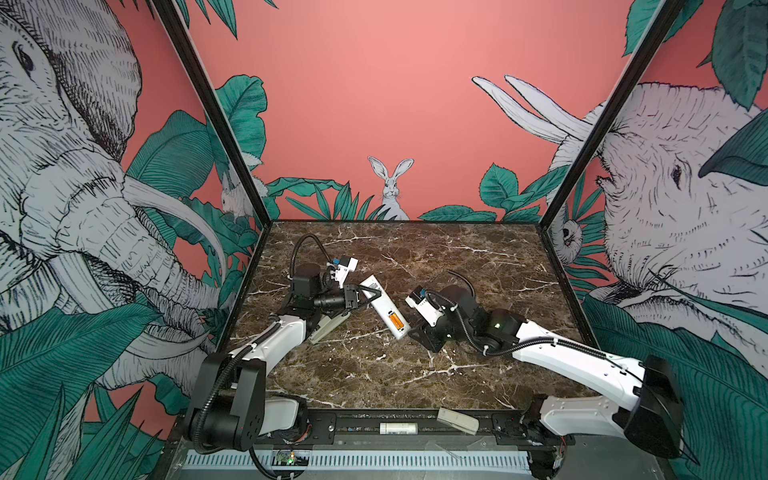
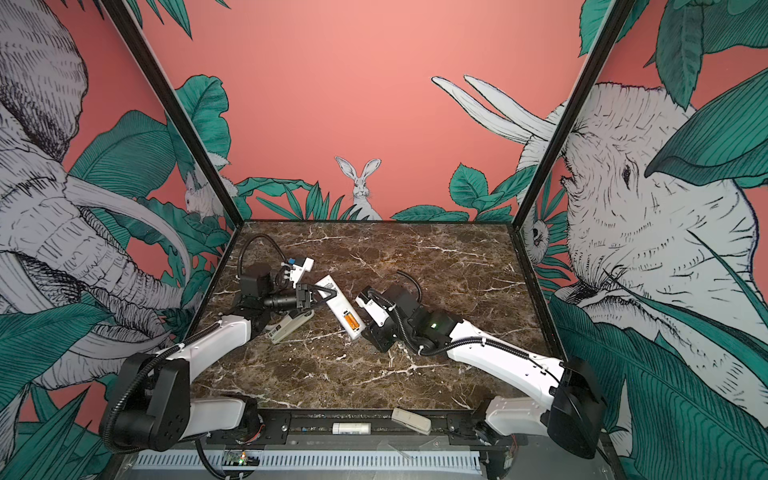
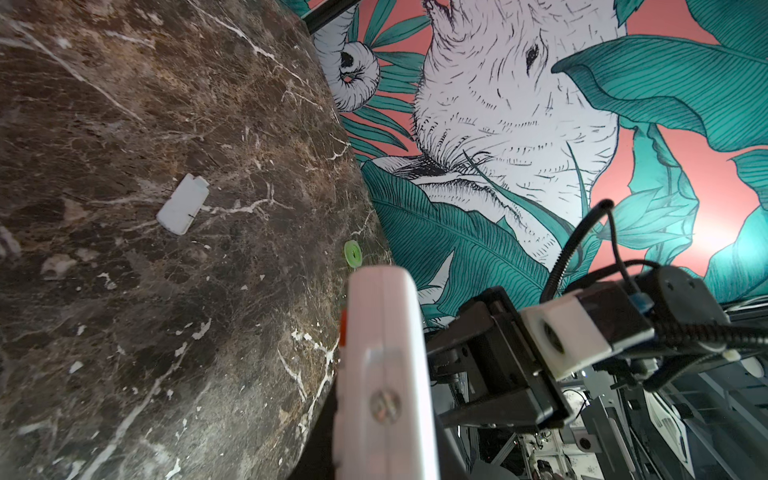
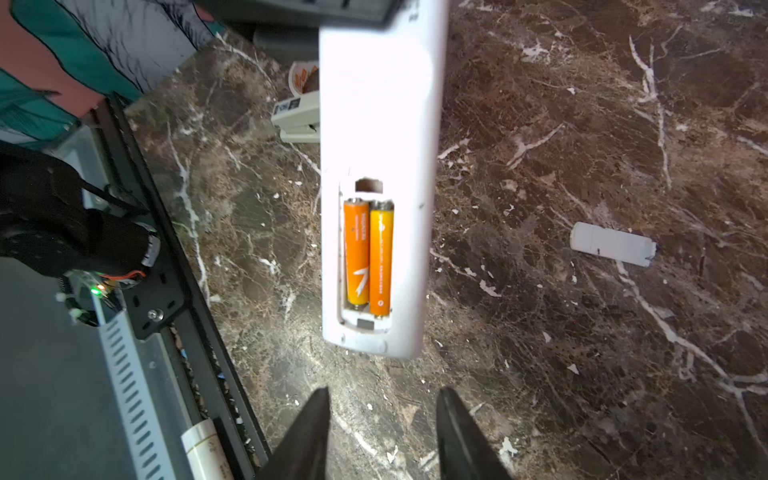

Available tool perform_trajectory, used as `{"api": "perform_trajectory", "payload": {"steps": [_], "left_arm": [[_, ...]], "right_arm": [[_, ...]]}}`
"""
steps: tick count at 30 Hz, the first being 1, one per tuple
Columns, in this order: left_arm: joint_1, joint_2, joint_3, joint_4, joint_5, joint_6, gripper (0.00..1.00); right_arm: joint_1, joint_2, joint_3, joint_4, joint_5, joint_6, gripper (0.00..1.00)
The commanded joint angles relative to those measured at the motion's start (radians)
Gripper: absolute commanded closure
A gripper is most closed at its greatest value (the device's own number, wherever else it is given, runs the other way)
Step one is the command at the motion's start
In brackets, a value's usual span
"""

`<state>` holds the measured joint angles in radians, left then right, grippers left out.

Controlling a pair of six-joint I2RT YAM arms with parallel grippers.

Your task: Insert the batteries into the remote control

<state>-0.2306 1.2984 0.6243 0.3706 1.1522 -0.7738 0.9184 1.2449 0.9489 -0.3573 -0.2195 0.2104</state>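
Observation:
The white remote control (image 1: 384, 307) (image 2: 338, 307) hangs slanted above the marble table, plain back up, with my left gripper (image 1: 365, 297) (image 2: 320, 297) shut on its far end. Its battery bay is uncovered, and the batteries (image 4: 368, 253) (image 1: 396, 321), two orange cylinders, lie side by side inside it. In the left wrist view the remote (image 3: 384, 374) fills the space between the jaws. My right gripper (image 4: 382, 392) (image 1: 417, 332) stands open just off the remote's near end, touching nothing, with bare marble between its fingers.
A small white battery cover (image 4: 613, 243) (image 3: 183, 204) lies loose on the table (image 1: 457, 257). A grey stapler-like object (image 1: 328, 326) (image 4: 297, 116) sits under the left arm. A white cylinder (image 1: 398, 428) and a grey block (image 1: 457, 419) rest on the front rail. A green ring (image 3: 352, 252) lies near the table's edge.

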Motion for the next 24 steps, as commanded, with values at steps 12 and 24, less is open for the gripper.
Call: {"api": "perform_trajectory", "payload": {"steps": [12,24], "left_arm": [[-0.112,-0.097,0.053,-0.015,0.09,0.066,1.0],[-0.119,-0.132,0.052,-0.029,0.109,0.077,1.0]], "right_arm": [[-0.127,-0.02,-0.049,0.128,-0.424,0.072,0.29],[-0.131,0.027,-0.053,0.174,-0.42,0.082,0.52]]}}
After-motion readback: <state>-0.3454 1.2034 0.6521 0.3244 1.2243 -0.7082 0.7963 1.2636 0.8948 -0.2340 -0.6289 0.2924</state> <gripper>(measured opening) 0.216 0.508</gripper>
